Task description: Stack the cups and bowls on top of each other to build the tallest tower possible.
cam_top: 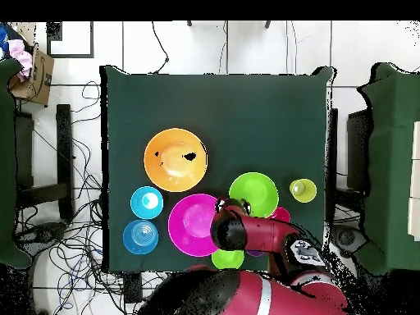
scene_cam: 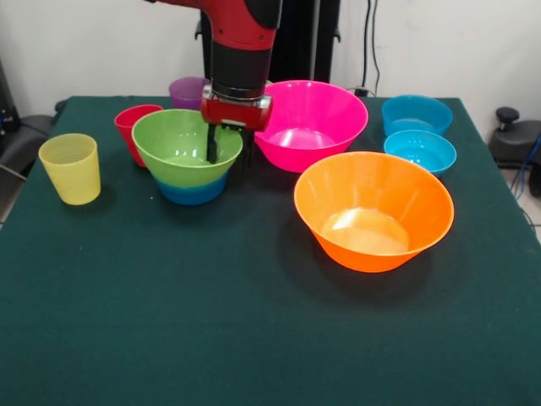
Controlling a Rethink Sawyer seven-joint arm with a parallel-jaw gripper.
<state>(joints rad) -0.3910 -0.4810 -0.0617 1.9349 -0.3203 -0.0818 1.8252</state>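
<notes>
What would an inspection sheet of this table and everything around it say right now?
Surface: dark green table, flat.
Job's things: green bowl nested in a blue bowl; pink bowl, orange bowl, two more blue bowls, yellow cup, red cup and purple cup stand apart.
Clutter: nothing seen.
Claw: claw open, straddling the green bowl's rim.
Cables: floor cables.
Surroundings: cardboard box.

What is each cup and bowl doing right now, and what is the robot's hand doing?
green bowl: upright, nested in a blue bowl
gripper: jaws straddling the green bowl's rim
pink bowl: upright, empty
orange bowl: upright, empty
two other blue bowls: upright, side by side
yellow cup: upright, alone
red cup: upright
purple cup: upright, partly hidden
</notes>
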